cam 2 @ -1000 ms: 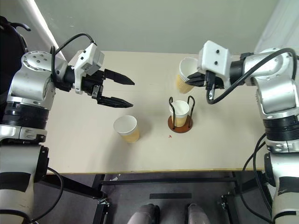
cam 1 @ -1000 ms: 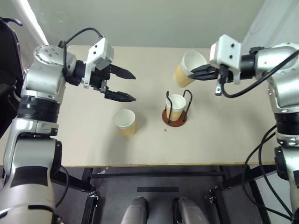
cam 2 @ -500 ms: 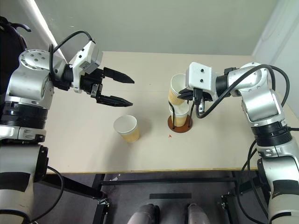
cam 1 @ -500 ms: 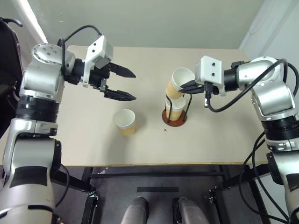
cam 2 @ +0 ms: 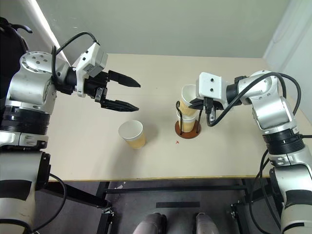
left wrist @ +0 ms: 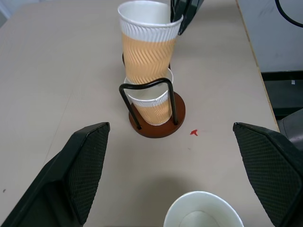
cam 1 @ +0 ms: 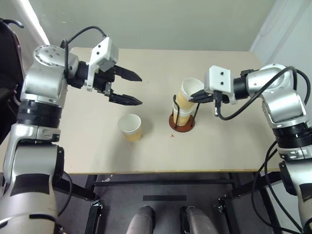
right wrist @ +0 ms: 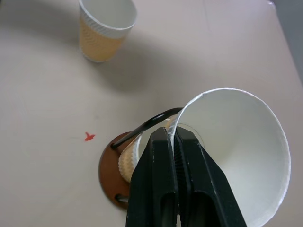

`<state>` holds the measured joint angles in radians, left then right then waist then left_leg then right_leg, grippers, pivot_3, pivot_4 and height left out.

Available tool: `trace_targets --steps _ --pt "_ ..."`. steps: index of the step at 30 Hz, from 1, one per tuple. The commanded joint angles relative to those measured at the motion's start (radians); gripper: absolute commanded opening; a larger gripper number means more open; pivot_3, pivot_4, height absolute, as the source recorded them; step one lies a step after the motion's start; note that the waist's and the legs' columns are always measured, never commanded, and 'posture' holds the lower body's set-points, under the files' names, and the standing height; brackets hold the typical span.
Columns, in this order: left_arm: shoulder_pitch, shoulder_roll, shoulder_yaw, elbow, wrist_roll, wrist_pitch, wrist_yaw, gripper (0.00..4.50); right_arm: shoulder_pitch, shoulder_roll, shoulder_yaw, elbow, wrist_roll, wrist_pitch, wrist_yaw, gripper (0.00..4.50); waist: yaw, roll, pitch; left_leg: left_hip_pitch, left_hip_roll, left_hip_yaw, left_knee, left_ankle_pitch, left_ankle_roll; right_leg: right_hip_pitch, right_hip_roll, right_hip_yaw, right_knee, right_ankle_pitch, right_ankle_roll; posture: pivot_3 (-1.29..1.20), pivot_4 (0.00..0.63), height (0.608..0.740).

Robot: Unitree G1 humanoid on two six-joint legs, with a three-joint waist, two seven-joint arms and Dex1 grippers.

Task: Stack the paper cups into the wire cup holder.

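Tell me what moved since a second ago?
The right hand, pinching a paper cup by its rim, carried it down from above the table into the cup sitting in the wire cup holder. It has not let go. The open left hand and the loose cup stayed put.

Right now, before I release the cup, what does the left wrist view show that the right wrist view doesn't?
Left wrist view: the side profile, with the held tan paper cup leaning slightly and its bottom just inside the tan seated cup in the black wire cup holder. Right wrist view: the right gripper pinched shut on the held cup's rim, one finger inside and one outside, plus its white interior. Both: the holder's round brown base, the red mark on the beige table, and the third loose paper cup, which stands apart.
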<state>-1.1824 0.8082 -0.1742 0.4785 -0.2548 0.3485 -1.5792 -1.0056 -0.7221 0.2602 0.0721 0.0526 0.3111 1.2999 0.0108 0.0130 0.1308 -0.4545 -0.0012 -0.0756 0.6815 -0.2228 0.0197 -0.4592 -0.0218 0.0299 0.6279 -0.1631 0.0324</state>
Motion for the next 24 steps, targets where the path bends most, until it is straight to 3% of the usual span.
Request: trace_targets --steps 1,6,16,19,24 --pt "-0.021 0.010 0.029 -0.021 -0.008 -0.002 -0.023 4.50 -0.002 -0.010 0.012 -0.028 -0.017 -0.027 0.008 0.04 0.000 0.000 0.000 0.000 0.000 0.000 0.000 0.000 0.000 0.000 0.000 0.000 0.000 0.000 0.000 0.00 0.150 0.740" --pt "-0.012 0.013 0.032 -0.036 -0.012 0.005 -0.018 4.50 -0.004 0.011 0.034 0.000 -0.051 -0.049 -0.020 0.04 -0.001 0.000 0.000 0.000 0.000 0.000 0.000 0.000 0.000 0.000 0.000 0.000 0.000 0.000 0.000 0.00 0.150 0.740" --pt "-0.003 0.010 0.034 -0.040 -0.008 0.004 -0.009 4.50 -0.057 0.099 -0.063 0.016 0.025 0.056 -0.115 3.35 -0.002 0.000 0.000 0.000 0.000 0.000 0.000 0.000 0.000 0.000 0.000 0.000 0.000 0.001 0.001 0.00 0.150 0.740" --pt "0.017 0.033 0.028 -0.068 -0.011 -0.002 -0.021 4.50 -0.053 0.086 -0.136 -0.050 0.128 0.176 -0.102 3.35 0.000 0.000 0.000 0.000 0.000 0.000 0.000 0.000 0.000 0.000 0.000 0.000 0.000 0.000 0.000 0.00 0.150 0.740" --pt "0.119 0.180 -0.072 -0.187 0.000 -0.114 -0.035 4.50 -0.016 0.038 -0.180 -0.115 0.181 0.236 -0.107 3.35 -0.005 0.000 0.000 0.000 0.000 0.000 -0.001 0.001 -0.002 0.000 0.001 0.000 -0.001 -0.002 -0.004 0.00 0.150 0.740"
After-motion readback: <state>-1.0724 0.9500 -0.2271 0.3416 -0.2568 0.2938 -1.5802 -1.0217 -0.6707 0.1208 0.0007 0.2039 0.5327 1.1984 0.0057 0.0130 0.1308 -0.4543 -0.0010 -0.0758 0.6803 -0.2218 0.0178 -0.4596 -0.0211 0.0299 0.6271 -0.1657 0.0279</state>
